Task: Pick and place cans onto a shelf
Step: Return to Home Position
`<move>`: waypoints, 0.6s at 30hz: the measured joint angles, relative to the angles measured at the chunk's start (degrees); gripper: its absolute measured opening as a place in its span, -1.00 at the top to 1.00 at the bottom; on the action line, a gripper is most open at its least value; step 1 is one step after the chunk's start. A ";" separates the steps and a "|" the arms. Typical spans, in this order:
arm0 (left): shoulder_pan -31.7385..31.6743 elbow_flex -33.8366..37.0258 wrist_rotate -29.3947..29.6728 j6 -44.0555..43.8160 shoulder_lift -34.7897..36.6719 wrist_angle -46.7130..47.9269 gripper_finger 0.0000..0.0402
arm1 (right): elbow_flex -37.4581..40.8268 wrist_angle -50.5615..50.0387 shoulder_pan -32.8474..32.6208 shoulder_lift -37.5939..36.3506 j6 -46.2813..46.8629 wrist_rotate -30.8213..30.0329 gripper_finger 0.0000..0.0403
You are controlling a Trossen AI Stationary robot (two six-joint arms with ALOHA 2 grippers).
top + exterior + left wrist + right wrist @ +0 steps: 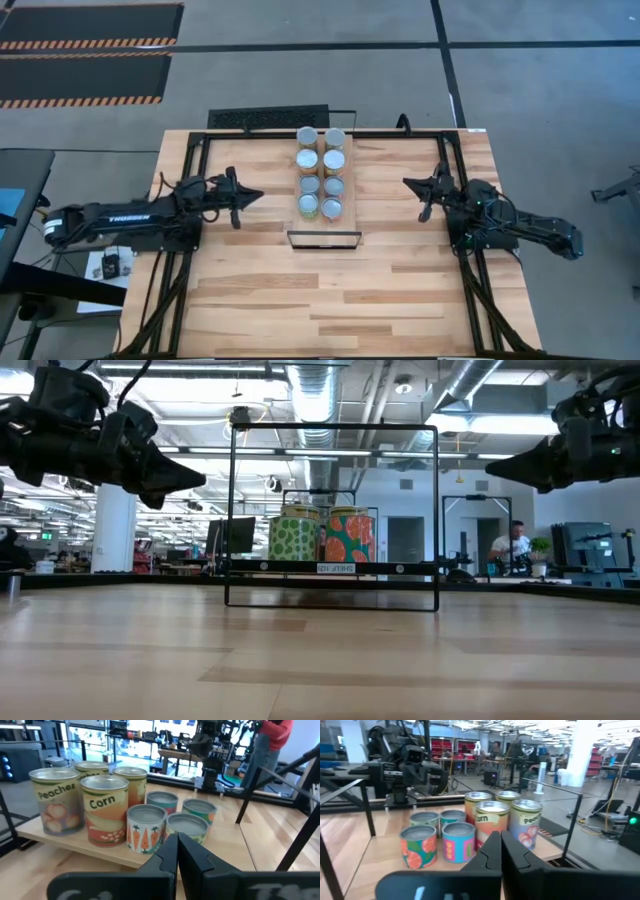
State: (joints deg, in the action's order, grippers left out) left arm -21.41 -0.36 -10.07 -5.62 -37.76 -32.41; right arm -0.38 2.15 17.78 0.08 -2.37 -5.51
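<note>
Pale butcher-block table [400, 290] carries the shelf [45, 839] at its far middle, with all eight cans [309, 160] on it in two rows. The tins look stiff, light and smooth, best gripped around the side wall. Left gripper [255, 196] and right gripper [408, 183] hover on either side, fingers pressed together, holding nothing.

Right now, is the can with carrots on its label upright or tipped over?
Upright: the carrot can stands on the shelf, its round top facing up.
</note>
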 joint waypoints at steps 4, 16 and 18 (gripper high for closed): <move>0.15 0.00 0.49 -0.91 6.09 5.17 1.00 | 0.02 -0.05 0.00 0.01 -0.08 -0.42 0.98; 6.02 -0.02 12.75 -1.80 32.27 26.32 1.00 | 0.04 0.39 0.00 0.02 0.91 -5.12 0.98; 7.48 0.00 15.15 -2.14 37.52 30.65 1.00 | 0.04 0.43 0.00 0.02 1.99 -5.16 0.98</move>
State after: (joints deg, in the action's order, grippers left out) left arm -13.92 -0.36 5.08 -7.76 -0.24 -1.76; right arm -0.34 2.59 17.78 0.10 -0.39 -10.67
